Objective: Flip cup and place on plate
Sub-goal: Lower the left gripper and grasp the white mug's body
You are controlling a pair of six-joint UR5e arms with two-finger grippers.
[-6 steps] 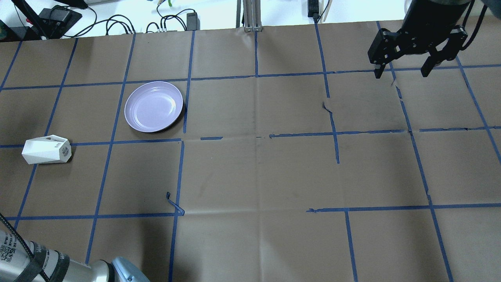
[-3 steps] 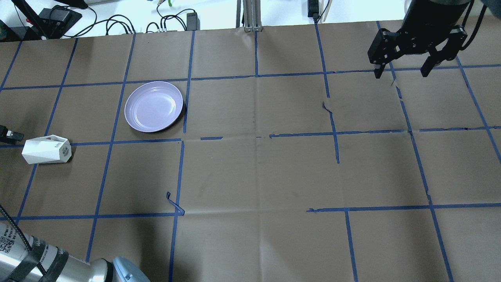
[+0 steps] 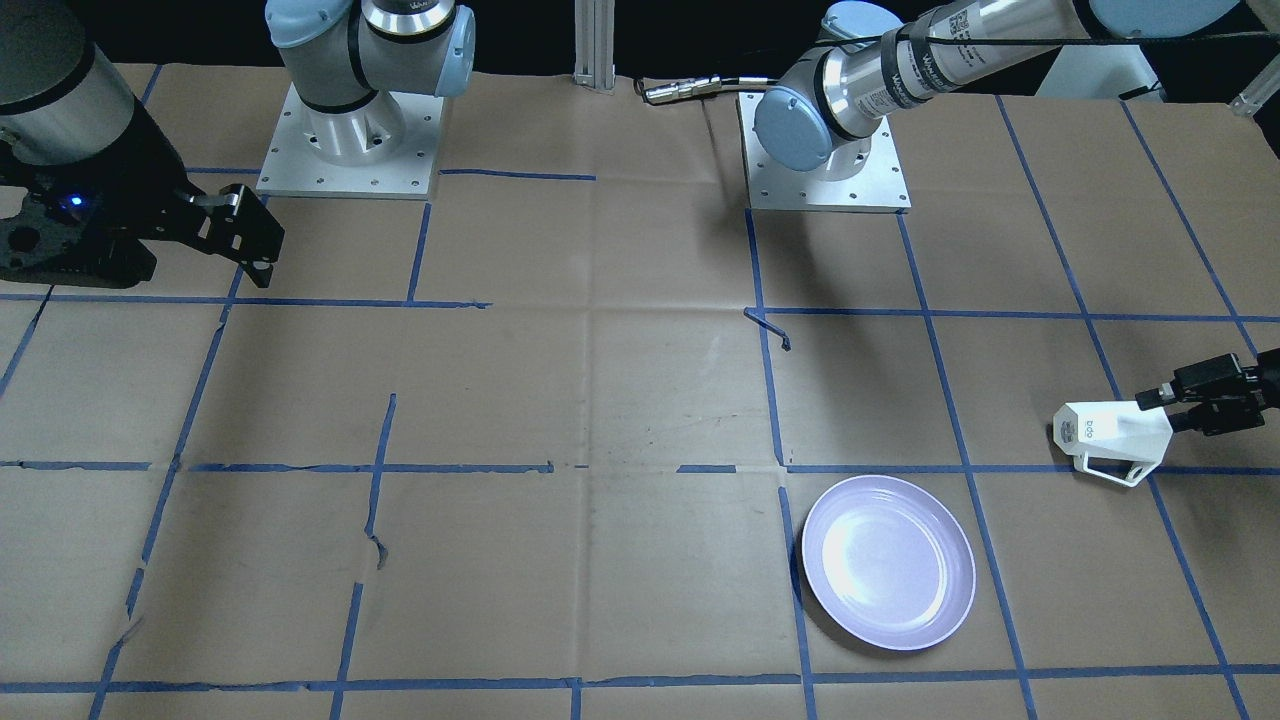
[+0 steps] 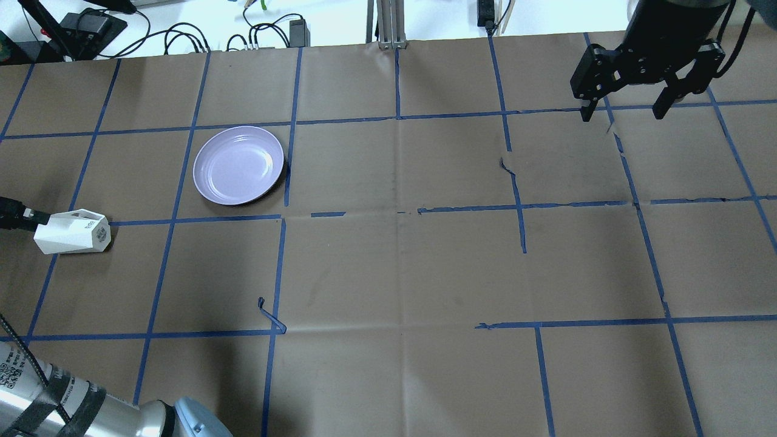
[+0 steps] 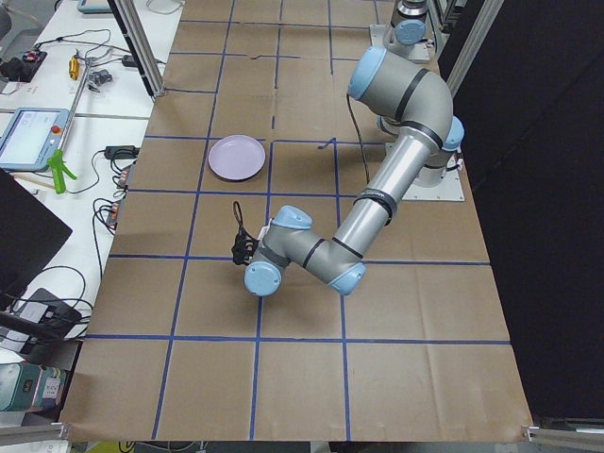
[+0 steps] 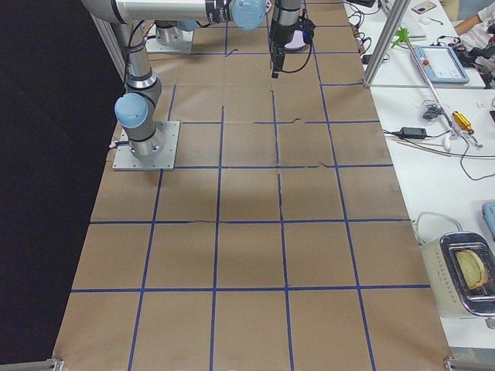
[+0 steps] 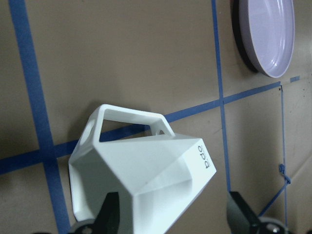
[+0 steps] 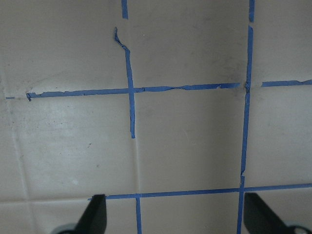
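The white faceted cup (image 4: 73, 232) lies on its side at the table's left edge, handle toward the far side; it also shows in the front view (image 3: 1112, 437). My left gripper (image 4: 30, 217) is open at the cup's wide end. In the left wrist view its fingers (image 7: 109, 214) stand on either side of the cup (image 7: 141, 175) without closing on it. The lavender plate (image 4: 238, 164) lies empty beyond and to the right of the cup, also in the front view (image 3: 888, 561). My right gripper (image 4: 622, 112) hangs open and empty over the far right of the table.
Brown paper with a blue tape grid covers the table. A loose tape flap (image 4: 270, 315) sticks up near the middle left. Cables and power bricks (image 4: 182, 36) and an aluminium post (image 4: 385, 24) line the far edge. The arm bases (image 3: 345, 130) stand on the robot's side.
My left gripper has come in from the table's left edge and now reaches the cup's wide end. The cup, the plate and the right arm have not moved.
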